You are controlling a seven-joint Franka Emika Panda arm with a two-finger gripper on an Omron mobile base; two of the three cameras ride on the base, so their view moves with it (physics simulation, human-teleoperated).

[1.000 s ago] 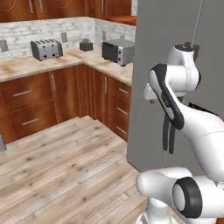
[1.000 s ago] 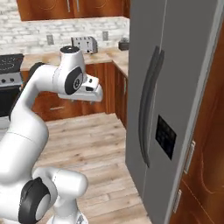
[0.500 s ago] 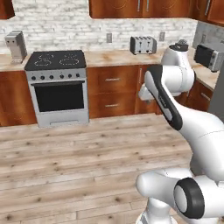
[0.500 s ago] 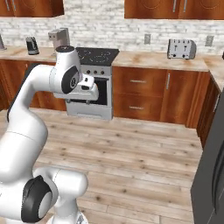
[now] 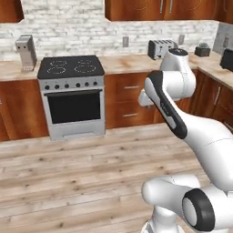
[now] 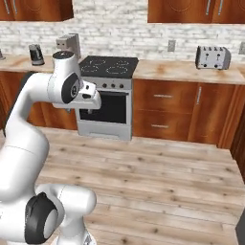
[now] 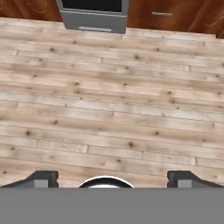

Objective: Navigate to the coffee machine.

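- Coffee machine: upright on bench, far left, just beside stove.
- Toaster: same bench, right of stove; kettle left of machine.
- End effector: fingers spread wide, holding nothing, touching nothing, over wood floor.

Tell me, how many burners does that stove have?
4. They sit in a square on the black cooktop of the stove: two at the back by the brick wall, two at the front above the knobs. None appears hidden.
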